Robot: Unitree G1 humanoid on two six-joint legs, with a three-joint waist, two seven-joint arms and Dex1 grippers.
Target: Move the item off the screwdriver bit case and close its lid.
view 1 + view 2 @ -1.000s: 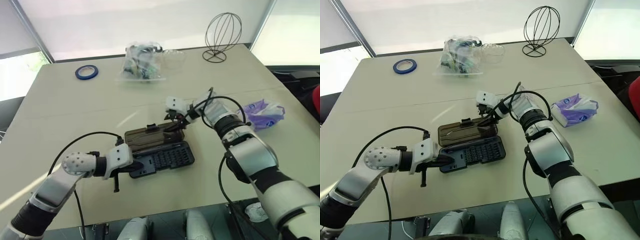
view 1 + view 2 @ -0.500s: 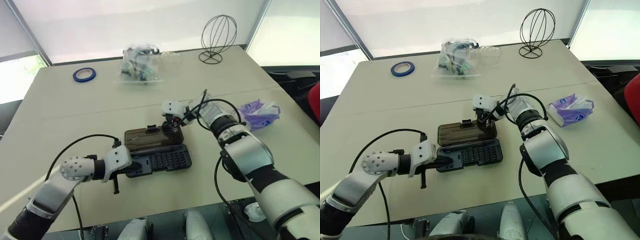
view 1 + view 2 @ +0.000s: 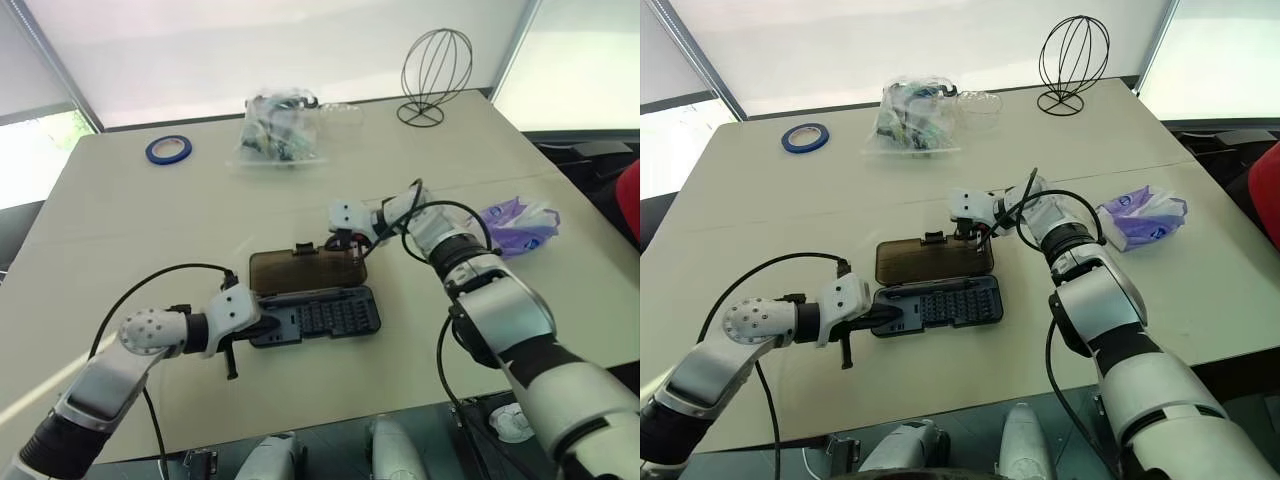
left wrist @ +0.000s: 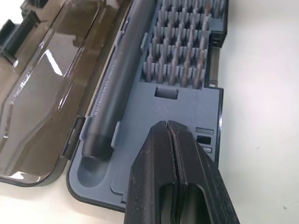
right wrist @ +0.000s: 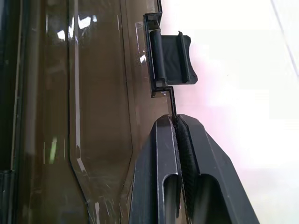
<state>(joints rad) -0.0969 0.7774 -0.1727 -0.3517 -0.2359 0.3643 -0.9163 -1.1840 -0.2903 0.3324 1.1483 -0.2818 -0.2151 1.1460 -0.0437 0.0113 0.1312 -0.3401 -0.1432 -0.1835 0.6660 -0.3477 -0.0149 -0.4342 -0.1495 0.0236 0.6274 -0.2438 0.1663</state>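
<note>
While the case (image 3: 938, 305) is lying open on the table (image 3: 760, 210), the right gripper (image 3: 971, 228) is sitting at the far long edge of the lid (image 3: 932, 260), just beside the latch tab (image 5: 170, 58). Its fingers (image 5: 161, 177) are pressed together, and the right wrist view is showing the lid's thin edge running into the seam between them; I judge that they are pinching this edge, though the hold cannot be confirmed.

From this gripper, the lid is spreading flat toward the robot, with the hinge line lying on its near side where lid meets base. Its long axis is running across the gripper's reach, left to right. Closing is therefore calling for a lift of the far edge and a swing toward the robot about that hinge.

At the case's left end, the left gripper (image 4: 171, 140) is resting with its fingers shut and empty, tip touching the base beside the driver handle (image 4: 119, 88). It appears to be steadying the base.

Well to the right of the right gripper, the packet (image 3: 1143, 216) is lying clear of the case, so only the closing step is remaining.
</note>
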